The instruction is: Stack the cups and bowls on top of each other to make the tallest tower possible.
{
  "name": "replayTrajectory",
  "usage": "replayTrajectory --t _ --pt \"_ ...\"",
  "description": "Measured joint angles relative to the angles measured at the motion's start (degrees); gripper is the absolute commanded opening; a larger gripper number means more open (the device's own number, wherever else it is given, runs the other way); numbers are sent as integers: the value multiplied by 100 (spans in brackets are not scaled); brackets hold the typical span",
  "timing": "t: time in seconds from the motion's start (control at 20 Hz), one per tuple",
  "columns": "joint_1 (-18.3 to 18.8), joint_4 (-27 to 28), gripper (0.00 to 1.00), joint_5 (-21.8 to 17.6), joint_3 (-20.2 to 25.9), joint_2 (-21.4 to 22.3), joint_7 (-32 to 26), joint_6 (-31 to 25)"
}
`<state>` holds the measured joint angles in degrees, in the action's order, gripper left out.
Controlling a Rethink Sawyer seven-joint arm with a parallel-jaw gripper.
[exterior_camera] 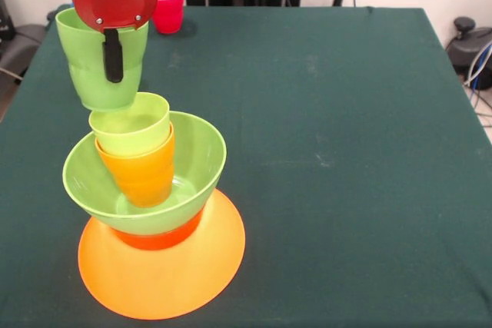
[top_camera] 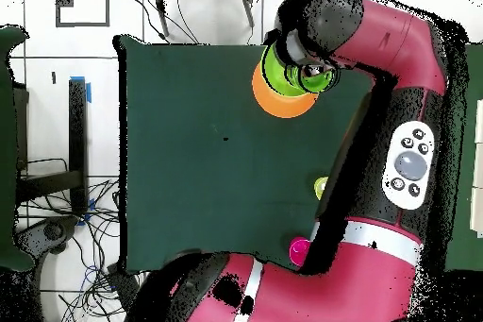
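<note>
Glossy wide orange bowl (exterior_camera: pixel 161 274) beneath lime bowl (exterior_camera: pixel 200 160), tool (exterior_camera: pixel 114 55) pinching smooth tapered green cup (exterior_camera: pixel 104 74).

No text, label, brand, number or sign can be read in either view. The cups, the bowls, the table (exterior_camera: pixel 346 113) and the red disc at the upper left of the front view are all plain. The arm's grey control pad (top_camera: pixel 412 163), at the overhead view's right, shows only unlettered buttons.
</note>
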<state>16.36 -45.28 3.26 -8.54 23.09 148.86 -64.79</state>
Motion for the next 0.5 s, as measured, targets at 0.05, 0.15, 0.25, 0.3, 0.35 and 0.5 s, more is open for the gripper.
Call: replayTrajectory --t 0.05,0.15,0.25,0.3,0.35,0.5 --pt "-1 0 0 7 1 0 0 0" --pt "-4 0 0 20 0 0 0 0" --pt "-8 0 0 25 0 0 0 0" --pt "-11 0 0 36 0 -1 0 0" --pt "-13 0 0 39 0 0 0 0" --pt "-24 0 0 39 0 -1 0 0"
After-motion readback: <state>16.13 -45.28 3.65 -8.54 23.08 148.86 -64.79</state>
